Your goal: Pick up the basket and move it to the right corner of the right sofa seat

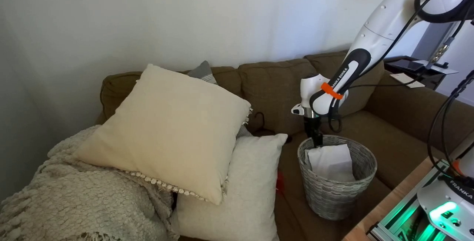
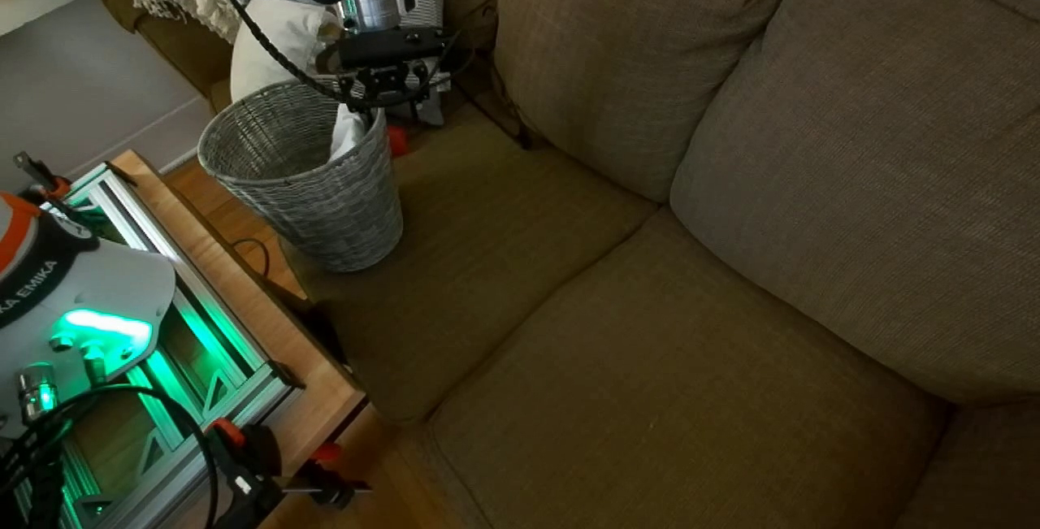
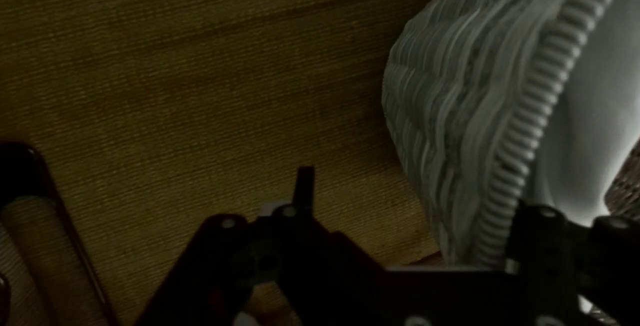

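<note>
The light-grey woven basket (image 1: 335,193) stands on the brown sofa seat beside the cream pillows, with white cloth (image 1: 331,161) inside. It also shows in an exterior view (image 2: 325,204) near the seat's front edge, and at the right of the wrist view (image 3: 450,115). My gripper (image 1: 316,141) points down at the basket's back rim; it also shows in an exterior view (image 2: 392,110). In the wrist view my gripper (image 3: 417,191) is open, one finger inside the basket by the cloth, one outside, with the rim between them. The right sofa seat (image 2: 666,375) is a flat brown cushion.
A cream pillow (image 1: 170,133) leans over a paler pillow (image 1: 237,193) beside the basket. A dark hanger (image 1: 262,122) lies behind, near the back cushions. A red item (image 2: 396,140) lies by the basket. The robot's wooden table (image 2: 268,334) stands at the sofa's front.
</note>
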